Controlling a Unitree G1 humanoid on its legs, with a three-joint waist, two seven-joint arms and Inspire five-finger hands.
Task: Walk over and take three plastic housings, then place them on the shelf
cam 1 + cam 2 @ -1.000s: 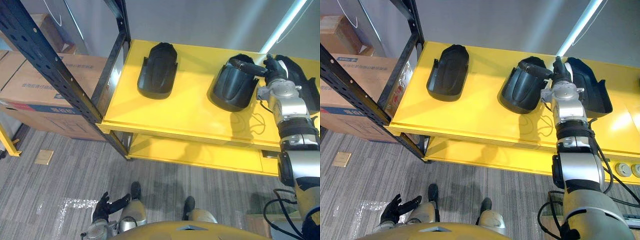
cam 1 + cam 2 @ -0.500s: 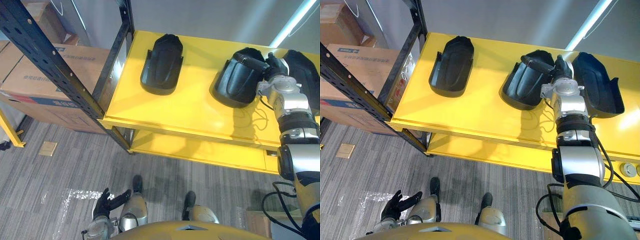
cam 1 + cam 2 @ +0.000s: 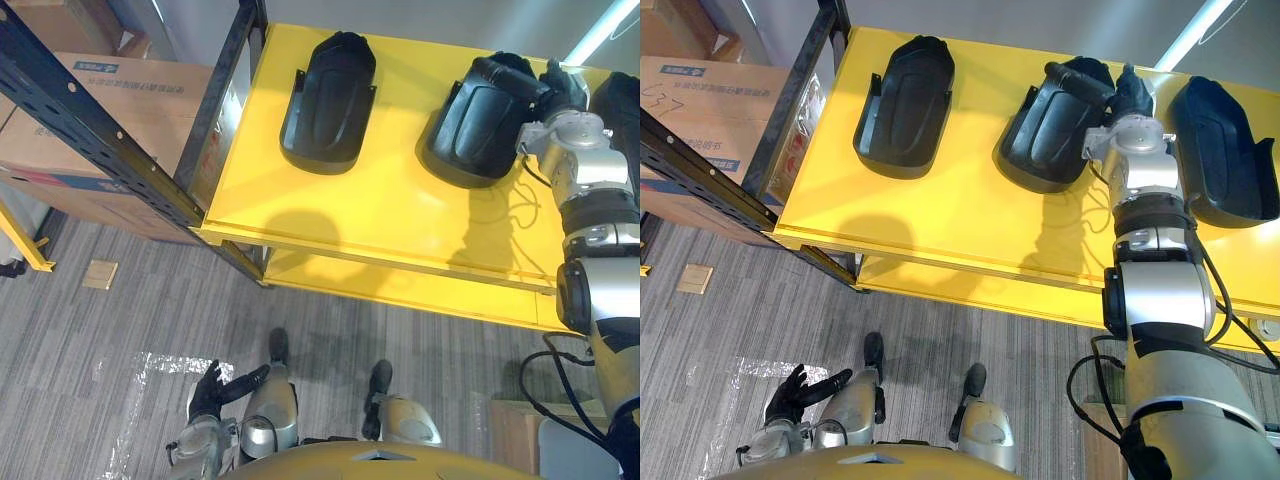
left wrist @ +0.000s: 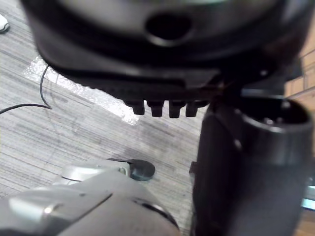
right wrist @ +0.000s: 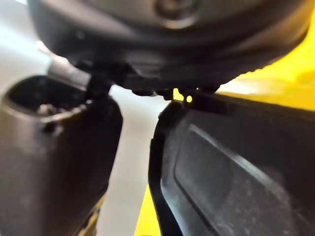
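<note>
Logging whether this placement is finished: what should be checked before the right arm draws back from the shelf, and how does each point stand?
1. Three housings on the shelf: ok. The left housing, middle housing and right housing all lie on it.
2. Housings apart from one another: ok.
3. Housings back from the front edge: ok.
4. Right hand let go of the middle housing: cannot tell; it sits at that housing's far end.
5. Left hand free: ok, open and holding nothing.
</note>
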